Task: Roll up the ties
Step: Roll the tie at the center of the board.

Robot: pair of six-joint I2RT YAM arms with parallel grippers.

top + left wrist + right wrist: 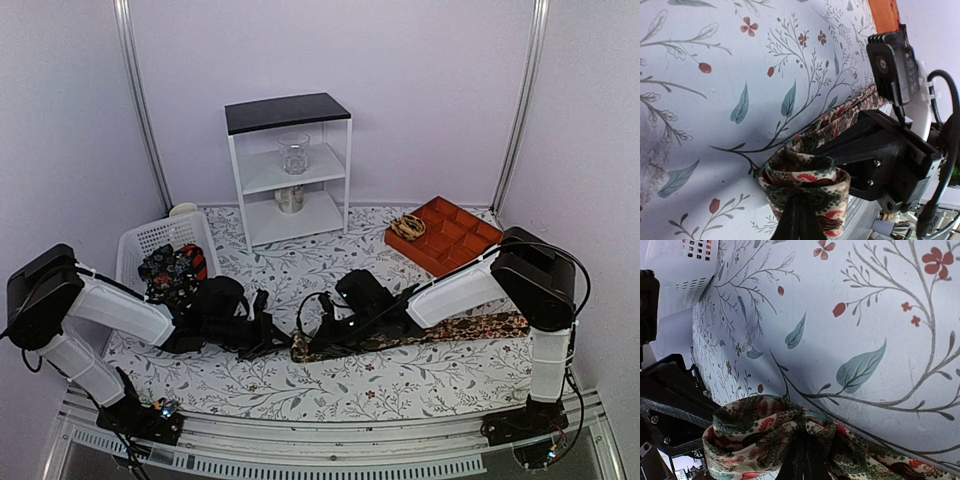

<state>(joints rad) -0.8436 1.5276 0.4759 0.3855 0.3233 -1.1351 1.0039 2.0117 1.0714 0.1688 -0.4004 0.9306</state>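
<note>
Currently: two arms, two grippers, both meeting at table centre. One tie (460,328) is out on the floral tablecloth (400,385). A bundle of ties (175,268), dark with some red, sits in the one white basket (135,245) at far left; I can't read the count in there. Background: one white shelf (290,112) with a dark top, one glass jar (294,153) on its middle level, one metal can (290,198) on the lower one. One orange tray (415,257) with compartments is back right, with a pale coil (407,227) in its left-end cell. The tie lies flat from under the right arm's elbow on the right side across to centre, where its left end is folded up into a small loop lifted off the cloth. Left gripper (797,217): fingers pressed together on that loop from the left, pinching the fabric, brown paisley with red and green showing either side of the fingers. Right gripper (802,460): also pressed together on the same loop from the opposite side, with fabric bunched around its fingertips. The two grippers sit just beside each other, nose to nose, each visible in the other's wrist view, with the loop between them. The rest of the tie trails away behind the right gripper toward the right table edge, flat and fairly straight. The basket bundle is near the left arm's forearm, touching neither gripper.
</note>
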